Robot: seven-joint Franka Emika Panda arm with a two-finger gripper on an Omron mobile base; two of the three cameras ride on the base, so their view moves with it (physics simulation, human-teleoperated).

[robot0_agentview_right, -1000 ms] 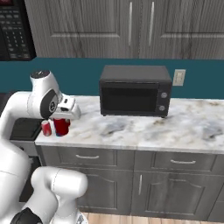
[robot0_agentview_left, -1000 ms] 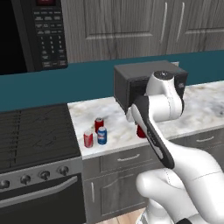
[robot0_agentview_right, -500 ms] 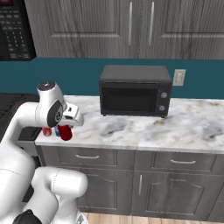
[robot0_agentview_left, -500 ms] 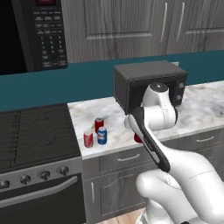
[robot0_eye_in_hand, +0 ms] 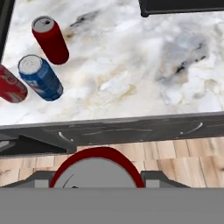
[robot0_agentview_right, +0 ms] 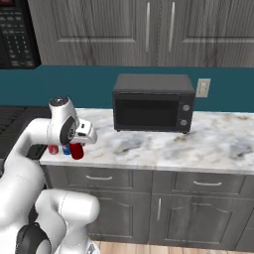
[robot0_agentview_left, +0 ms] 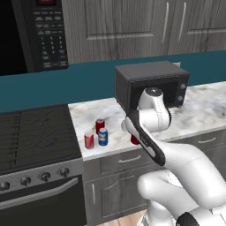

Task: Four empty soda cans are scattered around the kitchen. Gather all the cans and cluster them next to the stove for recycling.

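Soda cans, two red (robot0_eye_in_hand: 50, 39) (robot0_eye_in_hand: 9, 85) and one blue (robot0_eye_in_hand: 40, 78), clustered at my counter's (robot0_eye_in_hand: 131, 74) stove-side (robot0_agentview_left: 35, 132) front corner, fourth red can (robot0_eye_in_hand: 97, 168) clamped in my gripper (robot0_agentview_right: 77, 149), held just off the counter's front edge.

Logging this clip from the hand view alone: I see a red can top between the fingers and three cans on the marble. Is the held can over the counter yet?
Observer: Not quite. In the right base view the held red can hangs at the counter's front edge, beside the others.
Operator: How close are those to the stove?
Observer: The left base view shows the two red cans and the blue can standing at the counter's end, right beside the stove.
Operator: Anything behind the arm?
Observer: A black countertop toaster oven stands against the wall.
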